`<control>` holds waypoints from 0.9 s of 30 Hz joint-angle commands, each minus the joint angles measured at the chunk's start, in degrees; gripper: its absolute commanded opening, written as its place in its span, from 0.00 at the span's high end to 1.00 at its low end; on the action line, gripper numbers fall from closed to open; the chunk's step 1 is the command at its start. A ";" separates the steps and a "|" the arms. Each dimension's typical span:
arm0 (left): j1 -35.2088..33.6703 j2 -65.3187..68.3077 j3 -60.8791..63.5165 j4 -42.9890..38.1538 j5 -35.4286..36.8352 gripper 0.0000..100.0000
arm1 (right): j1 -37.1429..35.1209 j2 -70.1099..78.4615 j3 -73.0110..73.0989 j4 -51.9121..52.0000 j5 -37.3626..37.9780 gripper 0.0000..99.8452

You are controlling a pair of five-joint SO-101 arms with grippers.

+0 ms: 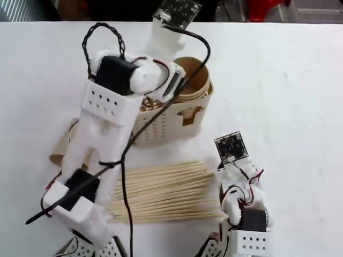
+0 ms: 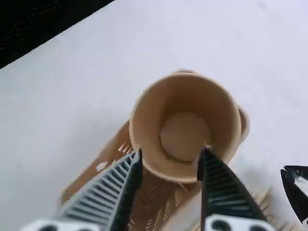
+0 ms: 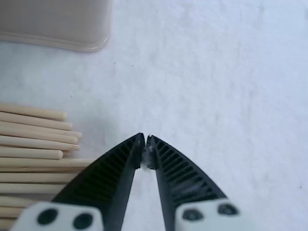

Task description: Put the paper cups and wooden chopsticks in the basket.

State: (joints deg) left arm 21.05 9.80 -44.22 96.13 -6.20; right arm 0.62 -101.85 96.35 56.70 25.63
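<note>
Left gripper (image 2: 172, 153), jaws wide apart and gripping nothing, hangs over a cup (image 2: 185, 134) standing in the basket (image 1: 161, 128) at 12 o'clock on the table (image 1: 278, 80). Chopsticks (image 1: 166, 190) lie at the basket's 6 o'clock; right gripper (image 3: 145, 139), closed on nothing, sits at their 3 o'clock. Best to lift straight up, so nothing catches the rim and tips the cup
</note>
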 commanded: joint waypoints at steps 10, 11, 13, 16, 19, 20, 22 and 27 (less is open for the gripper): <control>-0.31 -2.77 16.18 -9.93 0.35 0.80 | 0.40 -0.13 0.53 -1.19 0.70 0.98; -0.22 -2.77 16.53 -10.64 0.35 0.80 | 0.40 -0.13 0.53 -1.19 0.70 0.98; -0.31 -2.86 16.26 -11.25 0.35 0.80 | 0.40 -0.13 0.53 -1.19 0.70 0.98; -0.40 -2.95 10.81 -9.76 0.35 0.80 | 0.31 -0.13 0.53 -1.19 0.70 0.98; -0.84 -2.95 -0.35 -4.04 0.35 0.80 | 0.31 -0.13 0.53 -1.19 0.70 0.98; -0.92 -2.95 -4.92 -1.67 0.35 0.80 | 0.40 -0.13 0.53 -1.19 0.70 0.98; -1.71 -2.95 -13.98 3.34 -0.62 0.80 | 0.40 -0.13 0.53 -1.19 0.70 0.98; -9.80 -5.23 -22.33 6.59 -6.86 0.80 | 0.48 -0.13 0.53 -1.10 0.70 0.98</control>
State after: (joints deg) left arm 17.19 7.52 -62.24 101.85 -9.98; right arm 0.62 -101.85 96.35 56.70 25.63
